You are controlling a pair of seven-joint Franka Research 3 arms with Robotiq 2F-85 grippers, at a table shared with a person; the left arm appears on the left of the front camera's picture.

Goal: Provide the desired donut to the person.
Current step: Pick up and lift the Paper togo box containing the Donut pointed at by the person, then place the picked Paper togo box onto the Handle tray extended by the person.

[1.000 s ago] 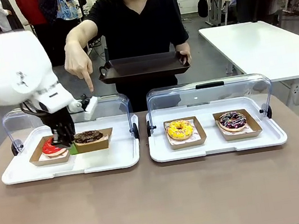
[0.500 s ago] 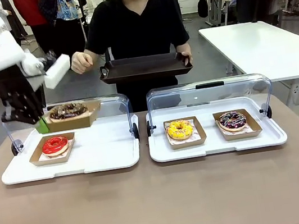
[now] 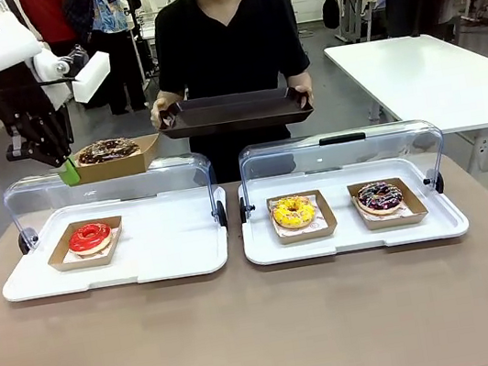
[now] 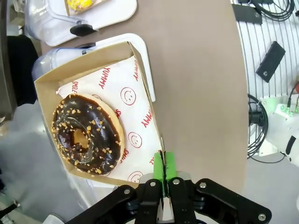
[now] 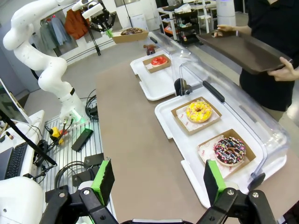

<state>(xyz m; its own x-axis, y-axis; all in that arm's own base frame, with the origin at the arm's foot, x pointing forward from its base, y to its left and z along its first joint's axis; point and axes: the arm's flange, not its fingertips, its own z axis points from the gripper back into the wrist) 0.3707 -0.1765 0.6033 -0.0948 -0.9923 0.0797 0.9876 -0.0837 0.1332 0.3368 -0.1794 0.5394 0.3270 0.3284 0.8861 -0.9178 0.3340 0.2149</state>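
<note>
Up high with the chocolate donut (image 3: 107,150) in its carton (image 3: 134,160), edge pinched tight in the left hand (image 3: 69,172), above the left case's lid (image 3: 105,183) and short of the tray (image 3: 235,112) held by the person (image 3: 227,46). Spread wide at the right hand (image 5: 159,179), over the bench (image 5: 135,140).

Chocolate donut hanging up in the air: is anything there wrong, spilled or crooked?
Nothing stands out. The robot's left hand pinches one edge of the cardboard box, which sits roughly level with the chocolate donut inside. The red donut, yellow donut and sprinkled donut lie neatly in their own boxes.
</note>
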